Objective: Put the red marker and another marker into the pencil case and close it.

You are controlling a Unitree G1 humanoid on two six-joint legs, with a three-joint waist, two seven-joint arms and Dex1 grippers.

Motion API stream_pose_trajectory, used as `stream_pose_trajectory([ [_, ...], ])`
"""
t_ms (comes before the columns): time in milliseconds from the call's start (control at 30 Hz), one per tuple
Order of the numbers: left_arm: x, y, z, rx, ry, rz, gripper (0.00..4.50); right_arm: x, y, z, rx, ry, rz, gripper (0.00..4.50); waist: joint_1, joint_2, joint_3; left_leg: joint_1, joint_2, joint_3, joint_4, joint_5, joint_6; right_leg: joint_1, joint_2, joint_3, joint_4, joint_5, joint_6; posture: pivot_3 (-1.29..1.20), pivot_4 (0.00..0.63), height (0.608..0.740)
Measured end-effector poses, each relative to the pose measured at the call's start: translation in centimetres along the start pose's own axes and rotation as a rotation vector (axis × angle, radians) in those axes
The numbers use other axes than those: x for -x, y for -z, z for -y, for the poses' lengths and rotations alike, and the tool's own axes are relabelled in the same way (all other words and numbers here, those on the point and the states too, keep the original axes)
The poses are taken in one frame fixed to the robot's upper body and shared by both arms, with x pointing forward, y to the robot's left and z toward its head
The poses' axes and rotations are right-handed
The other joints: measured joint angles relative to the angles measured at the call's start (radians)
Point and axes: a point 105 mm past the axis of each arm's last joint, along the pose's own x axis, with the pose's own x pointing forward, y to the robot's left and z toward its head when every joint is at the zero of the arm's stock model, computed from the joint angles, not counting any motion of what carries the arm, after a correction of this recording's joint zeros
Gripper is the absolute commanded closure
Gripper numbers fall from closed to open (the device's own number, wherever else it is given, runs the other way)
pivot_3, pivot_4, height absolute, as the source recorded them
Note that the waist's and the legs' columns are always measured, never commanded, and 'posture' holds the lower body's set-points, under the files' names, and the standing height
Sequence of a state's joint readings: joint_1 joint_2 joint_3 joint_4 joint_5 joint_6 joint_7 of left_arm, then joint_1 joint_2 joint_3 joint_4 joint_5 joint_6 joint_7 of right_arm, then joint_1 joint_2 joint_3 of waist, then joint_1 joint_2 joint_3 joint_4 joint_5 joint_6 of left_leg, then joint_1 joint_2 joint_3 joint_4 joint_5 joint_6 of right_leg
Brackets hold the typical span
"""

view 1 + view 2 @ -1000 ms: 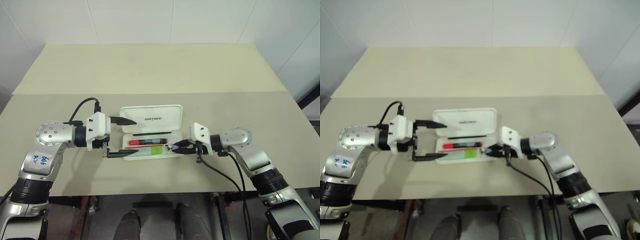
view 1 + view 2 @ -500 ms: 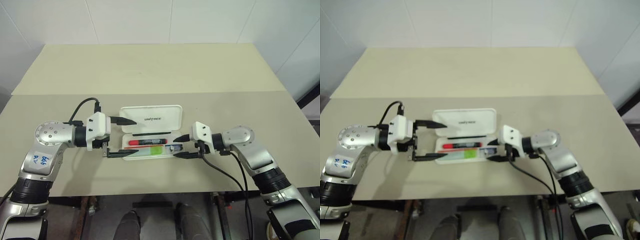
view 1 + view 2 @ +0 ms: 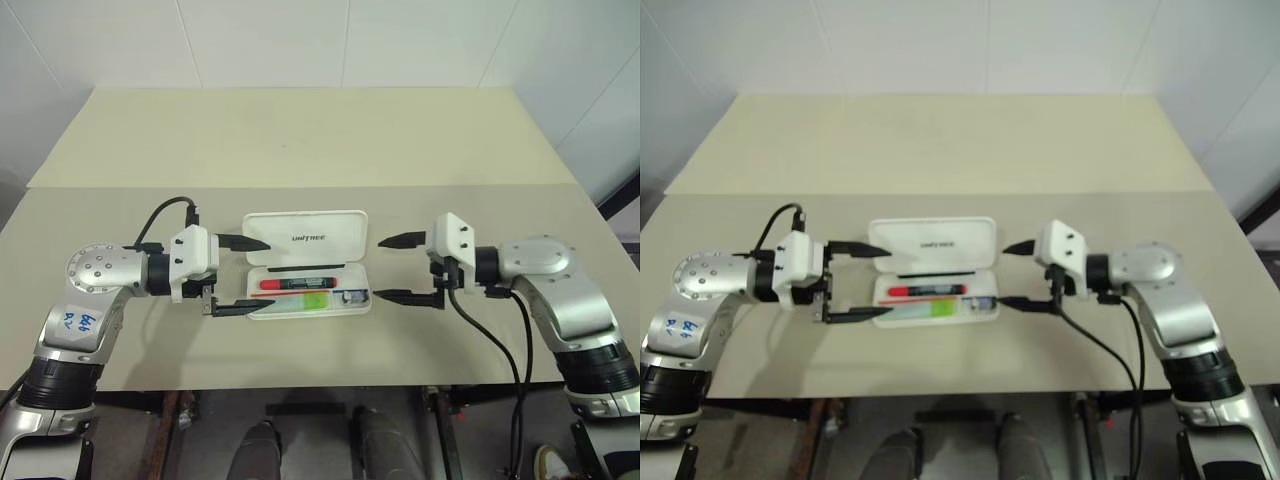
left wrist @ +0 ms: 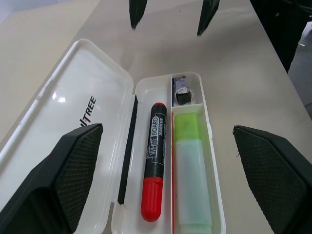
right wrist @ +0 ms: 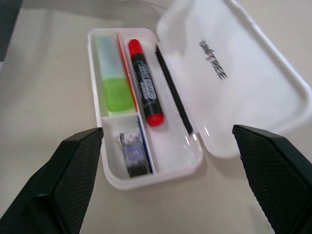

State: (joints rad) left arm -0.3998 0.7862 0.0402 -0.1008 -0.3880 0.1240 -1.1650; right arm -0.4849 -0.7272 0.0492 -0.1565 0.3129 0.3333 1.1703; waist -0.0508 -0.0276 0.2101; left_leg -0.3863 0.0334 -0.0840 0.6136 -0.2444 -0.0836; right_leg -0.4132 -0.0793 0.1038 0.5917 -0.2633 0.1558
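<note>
The white pencil case (image 3: pixel 305 236) lies open in the middle of the table, its lid laid flat behind the tray. In the tray, the red marker (image 3: pixel 297 284) lies beside another marker, the pale green highlighter (image 3: pixel 312 300); the left wrist view shows them side by side as the red marker (image 4: pixel 155 180) and the highlighter (image 4: pixel 191 175). My left gripper (image 3: pixel 262 275) is open at the case's left end, one finger over the lid corner and one along the tray's front edge. My right gripper (image 3: pixel 377 268) is open just right of the case, clear of it.
A small dark and blue object (image 5: pixel 132 151) sits in the tray's short end compartment. The tan table (image 3: pixel 320 150) has a seam running across behind the case and open surface beyond it. Black cables (image 3: pixel 480 330) hang from my right wrist near the front edge.
My right gripper was shut at the tray's right end compartment; it has opened and drawn back to the right and upward. The left gripper and the case have not moved.
</note>
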Motion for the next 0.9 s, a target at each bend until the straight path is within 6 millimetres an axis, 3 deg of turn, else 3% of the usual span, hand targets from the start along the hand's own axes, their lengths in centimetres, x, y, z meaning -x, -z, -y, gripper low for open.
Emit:
stream_pose_trajectory([
  [100, 0.5, -0.1, -0.5, 0.002, -0.033, 0.001, 0.0, 1.3, -0.5, 0.6, -0.007, 0.069, 0.021, 0.01, -0.003, 0.0, 0.0, 0.0, 0.0, 0.0, 0.0, 0.0, 0.0, 0.0, 0.0, 0.0, 0.0, 0.0, 0.0, 0.0, 0.15, 0.74],
  [233, 1.2, 0.7, -0.5, 0.037, -0.038, -0.015, 0.89, 3.8, -0.6, 1.1, -0.049, 0.183, 0.037, 0.0, -0.001, 0.0, 0.0, 0.0, 0.0, 0.0, 0.0, 0.0, 0.0, 0.0, 0.0, 0.0, -0.001, -0.001, -0.001, 0.0, 0.15, 0.74],
  [500, 1.5, 1.4, -0.4, 0.065, -0.033, -0.019, 3.65, 4.4, -1.1, 1.1, -0.049, 0.222, 0.041, 0.0, -0.003, 0.0, 0.0, 0.0, 0.0, 0.0, 0.001, 0.0, 0.0, 0.0, 0.0, 0.0, -0.001, -0.003, -0.005, 0.0, 0.15, 0.74],
  [600, 1.5, 1.4, -0.5, 0.064, -0.035, -0.018, 4.48, 4.3, -1.3, 1.2, -0.047, 0.232, 0.041, 0.0, -0.002, 0.0, 0.0, 0.0, 0.0, 0.0, 0.0, 0.0, 0.0, 0.0, 0.0, 0.0, -0.001, -0.003, -0.005, 0.0, 0.15, 0.74],
  [733, 2.3, 1.6, -0.9, 0.081, -0.101, -0.015, 4.48, 4.3, -1.3, 1.2, -0.047, 0.239, 0.04, 0.0, -0.005, 0.0, 0.0, 0.0, 0.0, 0.0, 0.0, 0.0, 0.0, 0.0, 0.0, 0.0, -0.001, -0.002, -0.004, 0.0, 0.15, 0.74],
  [900, 4.2, 2.0, -2.3, 0.189, -0.306, 0.045, 4.48, 4.3, -1.3, 1.3, -0.048, 0.251, 0.039, 0.0, -0.002, 0.0, 0.0, 0.0, 0.0, 0.0, 0.0, 0.0, 0.0, 0.0, 0.0, 0.0, 0.0, -0.001, -0.002, 0.0, 0.15, 0.74],
])
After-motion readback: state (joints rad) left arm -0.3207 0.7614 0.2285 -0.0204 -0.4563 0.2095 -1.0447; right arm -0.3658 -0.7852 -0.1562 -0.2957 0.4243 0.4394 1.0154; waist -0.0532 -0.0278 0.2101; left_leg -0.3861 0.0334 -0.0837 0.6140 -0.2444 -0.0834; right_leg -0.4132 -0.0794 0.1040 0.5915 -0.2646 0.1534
